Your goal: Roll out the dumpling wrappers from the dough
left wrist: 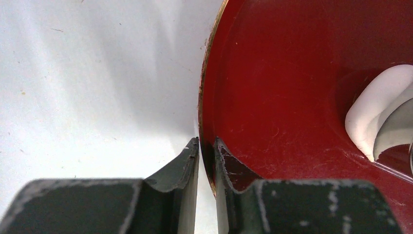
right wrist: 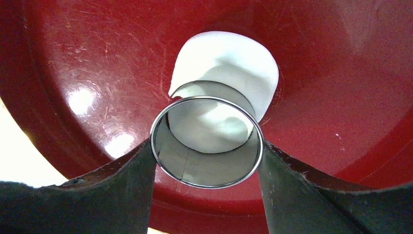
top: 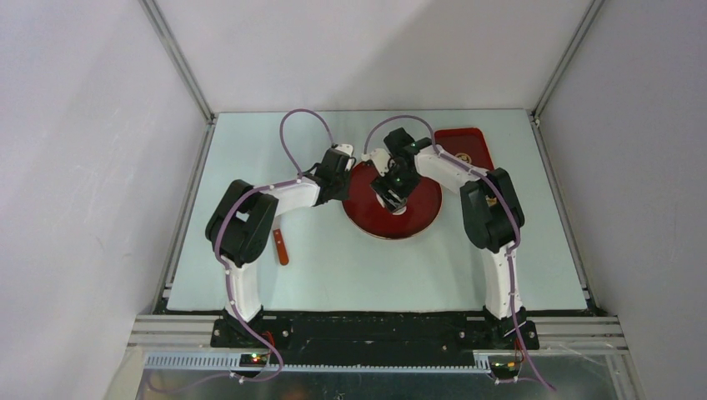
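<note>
A flat white sheet of dough point(right wrist: 229, 58) lies in the middle of the red plate point(right wrist: 97, 73). My right gripper point(right wrist: 207, 146) is shut on a shiny metal ring cutter point(right wrist: 204, 168), which stands on the near part of the dough with white dough showing inside it. My left gripper point(left wrist: 207, 146) is shut on the plate's left rim point(left wrist: 202, 87), one finger outside and one inside. From there the dough point(left wrist: 375, 112) and cutter point(left wrist: 397, 126) show at the right edge. The dumpling wrappers are out of view. From above, the right gripper sits over the plate point(top: 417, 221), the left one at its left edge.
A dark red rectangular tray point(top: 463, 143) lies behind the plate at the back right. A small orange-red stick-like tool point(top: 282, 247) rests on the pale table point(top: 333, 267) beside the left arm. Grey walls enclose the table on three sides.
</note>
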